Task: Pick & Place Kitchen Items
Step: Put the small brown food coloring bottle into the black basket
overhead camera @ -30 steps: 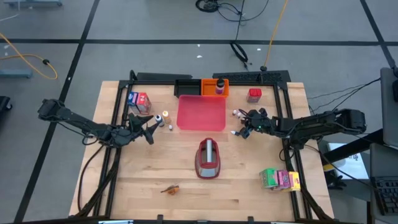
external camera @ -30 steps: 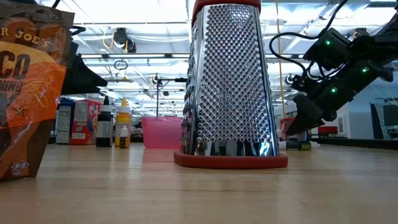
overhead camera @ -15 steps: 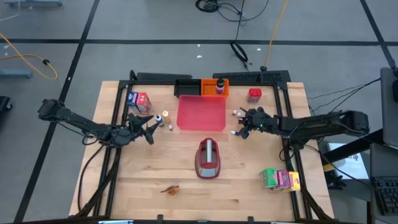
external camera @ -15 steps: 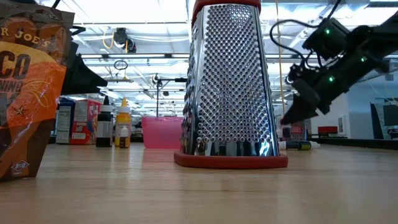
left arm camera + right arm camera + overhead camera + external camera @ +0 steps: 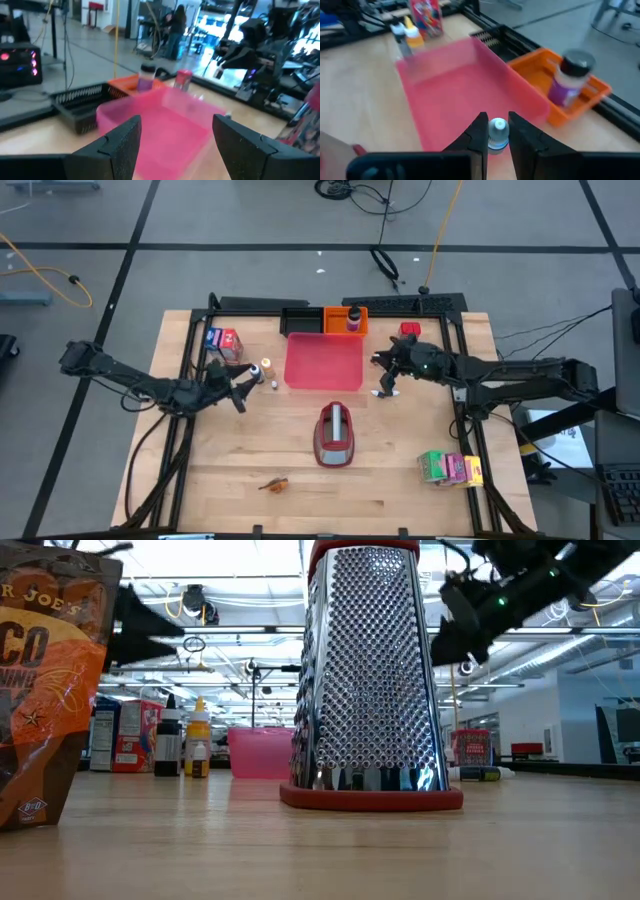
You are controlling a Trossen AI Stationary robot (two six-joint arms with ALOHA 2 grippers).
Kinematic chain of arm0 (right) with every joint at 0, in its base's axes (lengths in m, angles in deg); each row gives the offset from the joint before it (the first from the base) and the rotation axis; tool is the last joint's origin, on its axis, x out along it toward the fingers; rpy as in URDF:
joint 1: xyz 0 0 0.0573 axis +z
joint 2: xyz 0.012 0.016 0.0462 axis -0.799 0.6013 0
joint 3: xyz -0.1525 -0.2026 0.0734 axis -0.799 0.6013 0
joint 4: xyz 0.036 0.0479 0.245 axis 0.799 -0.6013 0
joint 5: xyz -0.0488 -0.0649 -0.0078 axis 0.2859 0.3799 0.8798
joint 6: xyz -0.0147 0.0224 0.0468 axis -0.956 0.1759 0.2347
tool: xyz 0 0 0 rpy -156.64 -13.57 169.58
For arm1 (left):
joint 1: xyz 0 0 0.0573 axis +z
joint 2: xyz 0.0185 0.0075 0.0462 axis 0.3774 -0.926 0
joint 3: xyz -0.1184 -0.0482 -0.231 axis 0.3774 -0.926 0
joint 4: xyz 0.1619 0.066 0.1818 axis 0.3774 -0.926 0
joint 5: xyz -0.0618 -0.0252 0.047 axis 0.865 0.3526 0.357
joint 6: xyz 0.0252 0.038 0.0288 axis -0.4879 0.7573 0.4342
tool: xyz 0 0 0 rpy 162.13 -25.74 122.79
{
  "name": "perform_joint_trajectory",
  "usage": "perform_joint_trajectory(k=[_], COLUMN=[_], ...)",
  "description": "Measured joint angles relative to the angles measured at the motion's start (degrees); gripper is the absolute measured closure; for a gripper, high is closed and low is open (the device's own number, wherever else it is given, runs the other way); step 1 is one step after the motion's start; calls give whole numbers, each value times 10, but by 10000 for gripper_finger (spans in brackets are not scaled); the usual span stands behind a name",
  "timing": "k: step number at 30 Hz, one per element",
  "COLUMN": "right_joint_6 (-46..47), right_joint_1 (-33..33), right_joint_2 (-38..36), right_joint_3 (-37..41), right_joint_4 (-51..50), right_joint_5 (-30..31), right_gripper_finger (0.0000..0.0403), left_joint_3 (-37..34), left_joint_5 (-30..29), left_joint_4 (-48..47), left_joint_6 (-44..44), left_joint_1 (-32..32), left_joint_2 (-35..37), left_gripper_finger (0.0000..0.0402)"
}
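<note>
Wooden table (image 5: 250, 450) planks carry the workspace, with grey floor around it and a lit workshop behind. The right gripper (image 5: 385, 361) hangs just beside the right edge of the pink tray (image 5: 324, 361). Its fingers are closed to a narrow gap on a small white bottle (image 5: 497, 131), pinched at the cap end. A second small white bottle (image 5: 385, 392) lies on the table just below that gripper in the high view. The left gripper (image 5: 243, 387) waits near the three small bottles (image 5: 262, 372) left of the tray, fingers spread wide and holding nothing.

Risks, as a judgement:
- The bottle is held by a small rounded contact area. A quick swing toward the tray could let it pivot or slip out.
- Releasing before the fingers clear the tray wall could bounce the bottle back onto the table.
- The grater (image 5: 336, 435) stands well apart, so it is unlikely to be struck.

View differences:
- Only the right wrist view shows the bottle between the fingers; it also shows the orange bin (image 5: 570, 96) with its purple-labelled jar (image 5: 571, 75) beyond the tray.
- The high view gives the layout, including the cartons (image 5: 450, 468) near the table's right front corner, but hides the grasp.
- The low view shows the right gripper raised well above the table; the grater blocks much of the tray.
</note>
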Motion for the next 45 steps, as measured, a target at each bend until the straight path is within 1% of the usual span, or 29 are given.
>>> perform_joint_trajectory(k=[2, 5, 8, 10, 12, 15, 17, 20, 23, 27, 30, 32, 36, 45], right_joint_6=[-14, -26, -44, -55, -64, -71, -78, -87, -97, -99, -99, -99, -99, -99], right_joint_1=[0, 0, 0, 0, 0, 0, 0, 0, 0, -1, -1, -1, -1, -1], right_joint_2=[15, 40, 65, 82, 98, 122, 137, 163, 191, 222, 240, 241, 240, 241], right_joint_3=[-24, -58, -90, -114, -135, -162, -181, -210, -238, -268, -285, -287, -287, -287], right_joint_4=[1, 1, 0, 1, 8, 34, 35, 36, 36, 35, 46, 51, 63, 61], right_joint_5=[-9, -16, -16, -17, -20, -45, -47, -47, -47, -49, -74, -76, -76, -76], right_gripper_finger=[363, 363, 363, 363, 363, 363, 363, 363, 363, 363, 363, 363, 363, 363], left_joint_3=[20, 57, 98, 124, 147, 186, 213, 256, 298, 354, 387, 403, 421, 459], left_joint_5=[13, 52, 109, 157, 213, 297, 347, 414, 462, 493, 508, 519, 519, 525], left_joint_4=[-7, -25, -59, -72, -75, -74, -73, -70, -61, -62, -64, -65, -65, -61], left_joint_6=[16, 36, 46, 56, 63, 65, 68, 81, 99, 127, 153, 168, 199, 217], left_joint_1=[18, 56, 105, 142, 180, 231, 260, 290, 307, 320, 327, 329, 330, 330], left_joint_2=[0, -10, -29, -50, -79, -128, -165, -223, -281, -347, -389, -412, -442, -492], left_gripper_finger=[156, 156, 156, 156, 156, 156, 156, 156, 156, 156, 156, 156, 156, 156])
